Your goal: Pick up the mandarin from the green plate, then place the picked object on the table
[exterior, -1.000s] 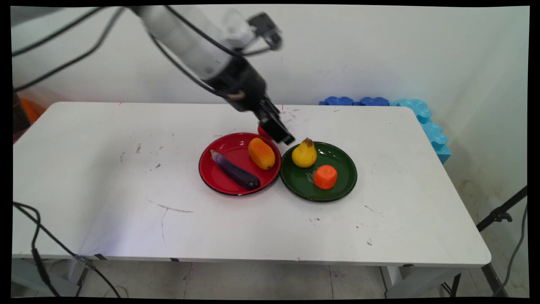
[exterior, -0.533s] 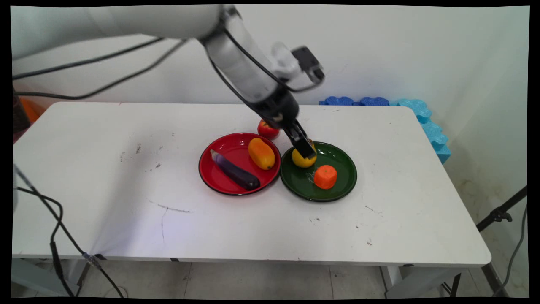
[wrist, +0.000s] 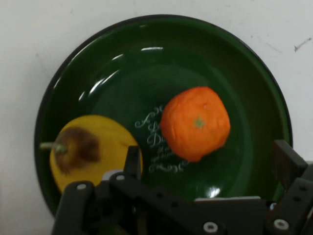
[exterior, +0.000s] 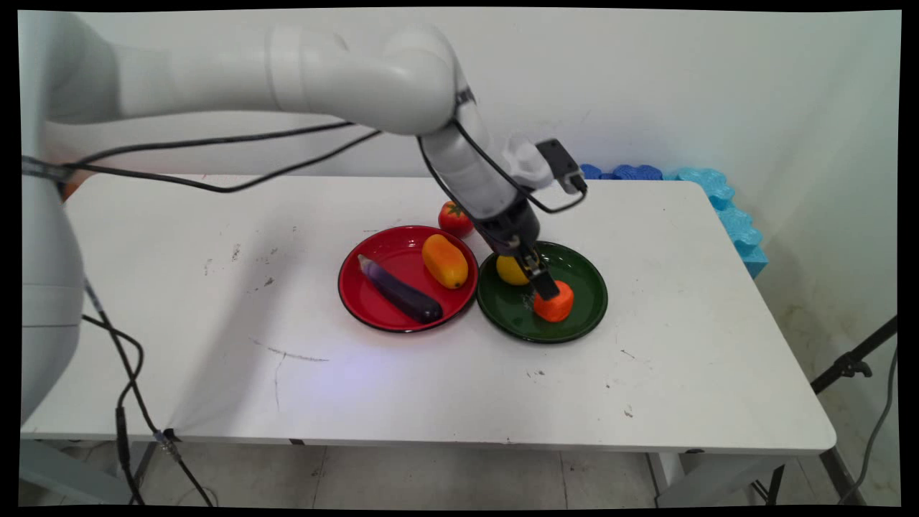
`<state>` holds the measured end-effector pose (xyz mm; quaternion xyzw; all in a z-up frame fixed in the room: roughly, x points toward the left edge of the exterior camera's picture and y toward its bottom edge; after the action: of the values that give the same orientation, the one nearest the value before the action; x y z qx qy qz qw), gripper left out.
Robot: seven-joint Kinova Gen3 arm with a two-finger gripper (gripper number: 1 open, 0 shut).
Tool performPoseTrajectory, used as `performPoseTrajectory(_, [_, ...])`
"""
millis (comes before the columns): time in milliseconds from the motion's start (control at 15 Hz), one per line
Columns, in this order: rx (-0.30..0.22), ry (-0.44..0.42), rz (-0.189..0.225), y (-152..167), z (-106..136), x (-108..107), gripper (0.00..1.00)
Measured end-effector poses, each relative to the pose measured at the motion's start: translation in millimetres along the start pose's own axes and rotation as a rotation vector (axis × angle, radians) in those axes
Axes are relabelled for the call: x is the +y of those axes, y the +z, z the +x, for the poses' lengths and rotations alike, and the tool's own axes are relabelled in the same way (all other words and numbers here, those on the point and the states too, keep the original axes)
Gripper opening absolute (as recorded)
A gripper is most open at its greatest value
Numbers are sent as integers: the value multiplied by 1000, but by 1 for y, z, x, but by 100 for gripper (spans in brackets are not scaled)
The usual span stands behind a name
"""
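- While hanging low over the green plate (exterior: 581, 316) right of frame centre, gripper (exterior: 546, 289) spread wide, gripping nothing; in the hand view, left finger (wrist: 132, 161) up against the pear, right finger (wrist: 287, 160) out near the plate's right rim.
- Sitting between those fingers: an orange (wrist: 195, 123), centre-right of the hand view, resting on the plate. In the main view, fingertips right at its upper left edge; can't tell if actually touching.
- Yellow pear (wrist: 90, 149) on the same plate, lower left in the hand view, brown patch and stem pointing left. Partly tucked behind the gripper in the main view (exterior: 508, 270).
- White cursive lettering on the plate floor (wrist: 155, 137) just left of the orange, something starting with "L" and "D"; rest hidden or too curly to read.
- Red plate (exterior: 366, 301) just left of the green one, rims touching or nearly. Carrying a purple eggplant (exterior: 399, 289) lying diagonally and an orange-yellow mango-looking fruit (exterior: 444, 261) toward its upper right.
- Small red tomato (exterior: 455, 217) on the white table (exterior: 215, 345) just above the red plate.
- Blue foam pieces (exterior: 718, 205) along the table's upper right edge against the wall.
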<state>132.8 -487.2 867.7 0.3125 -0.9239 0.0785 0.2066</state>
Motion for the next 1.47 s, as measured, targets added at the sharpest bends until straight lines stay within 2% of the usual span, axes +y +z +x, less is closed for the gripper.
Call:
performPoseTrajectory(200, [-9,3,-16,29,7,0,100])
performPoseTrajectory(267, [-11,19,-29,37,9,9,100])
performPoseTrajectory(667, [-19,31,-50,65,16,7,100])
performPoseTrajectory(733, [-21,32,-53,69,17,7,0])
performPoseTrajectory(1133, [-13,64,-78,66,22,11,0])
performPoseTrajectory(1267, [1,77,-79,50,24,13,0])
performPoseTrajectory(1467, [37,92,-75,10,25,18,0])
